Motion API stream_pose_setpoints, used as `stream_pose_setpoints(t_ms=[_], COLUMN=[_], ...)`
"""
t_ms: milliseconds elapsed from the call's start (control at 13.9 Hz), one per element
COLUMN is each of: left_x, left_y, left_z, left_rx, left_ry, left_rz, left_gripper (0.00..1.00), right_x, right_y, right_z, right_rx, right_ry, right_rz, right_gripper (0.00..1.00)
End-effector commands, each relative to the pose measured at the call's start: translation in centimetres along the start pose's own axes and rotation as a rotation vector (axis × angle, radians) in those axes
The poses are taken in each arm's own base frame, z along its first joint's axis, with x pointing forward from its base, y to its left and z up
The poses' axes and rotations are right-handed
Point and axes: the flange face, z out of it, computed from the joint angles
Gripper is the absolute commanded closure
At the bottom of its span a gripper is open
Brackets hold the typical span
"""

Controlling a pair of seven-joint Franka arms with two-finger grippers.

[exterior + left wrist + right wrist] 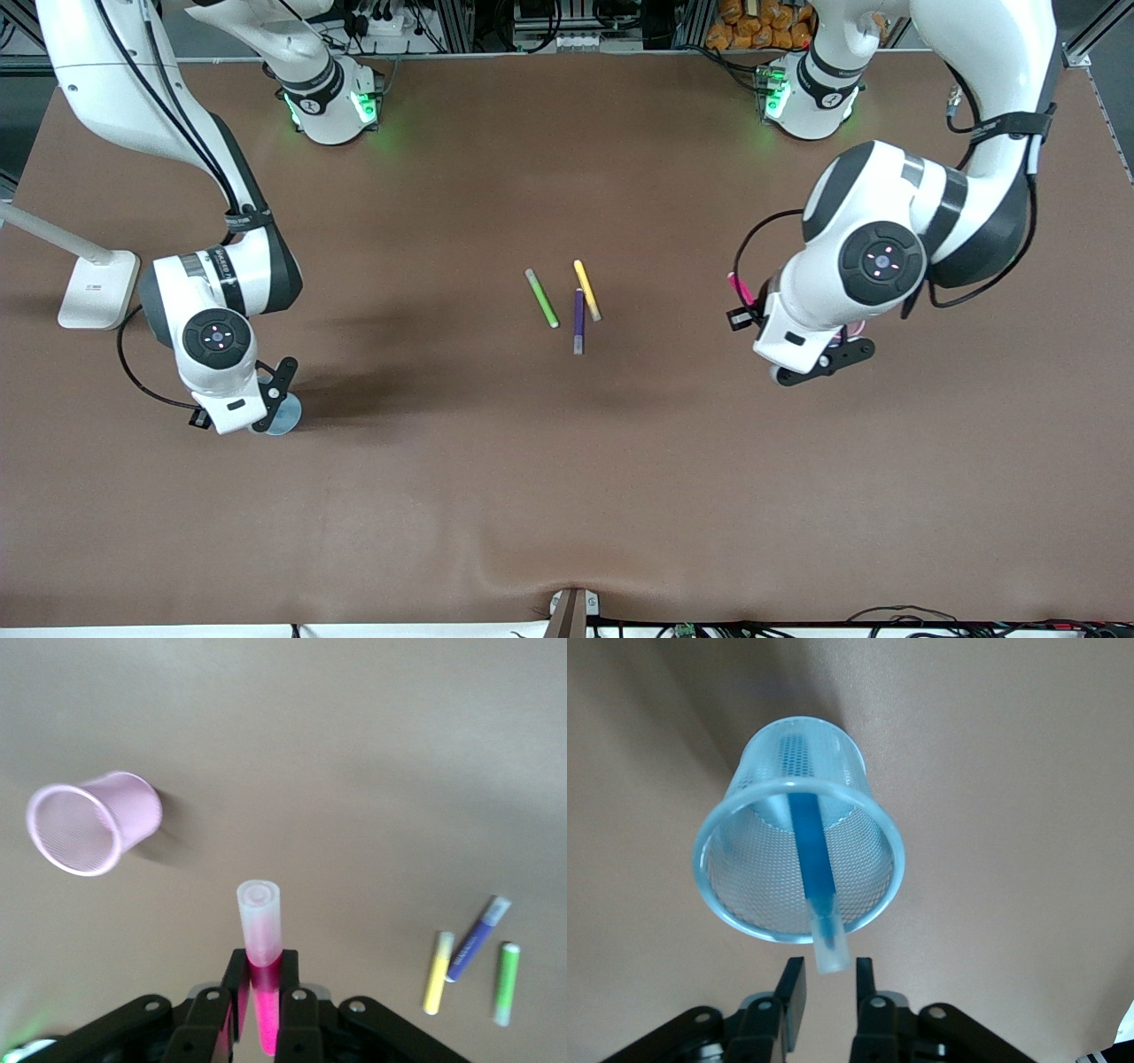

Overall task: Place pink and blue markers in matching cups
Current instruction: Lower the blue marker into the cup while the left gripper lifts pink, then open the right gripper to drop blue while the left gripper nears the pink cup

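Nearest the front camera you have the pale blue mesh cup (285, 415), standing on the brown table (567, 496) toward the right arm's end, mostly covered in that view by the right arm's wrist. Look at the right wrist view and you see the same cup (799, 855) upright directly below the right gripper (827, 988), with the sky-blue felt-tip marker (811, 870) standing inside it, leaning against the rim so its pale end pokes out over the edge. The gripper's fingers are parted on either side of that pale end and do not touch it, so the marker is released and rests on the cup alone. Toward the left arm's end, your left gripper (264, 992) is up in the air over bare table and is clenched on the magenta-pink marker (261, 974), whose paler translucent end sticks out past the fingertips; in the front view a short pink length (738, 288) shows beside the wrist. The pale pink mesh cup (89, 821) stands on the table near that marker's pale end, apart from it, and you can see only a bit of it in the front view. In the middle of the table lie a green pen (541, 299), a purple pen (578, 321) and a yellow pen (586, 290), the yellow one close beside the purple one, the green one just beside them.
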Motion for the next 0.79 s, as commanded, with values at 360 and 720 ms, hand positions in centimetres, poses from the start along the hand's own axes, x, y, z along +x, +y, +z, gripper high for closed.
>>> stream_pose_setpoints(t_ms=[360,720], left_x=[0.6,1.4], left_y=[-6.5,-8.0], left_z=[-6.5,-5.1], left_rx=[0.088,0.188], left_ry=[0.137,0.181], left_rz=[0.072,-0.010], left_gripper=[1.00,1.00], right_x=[-1.6,-3.6], right_y=[0.7,1.2], right_z=[0.6,-2.5], right_rx=[0.004,-0.010], right_ry=[-0.002,0.022], right_rz=[0.054,0.100], right_gripper=[0.63,0.57])
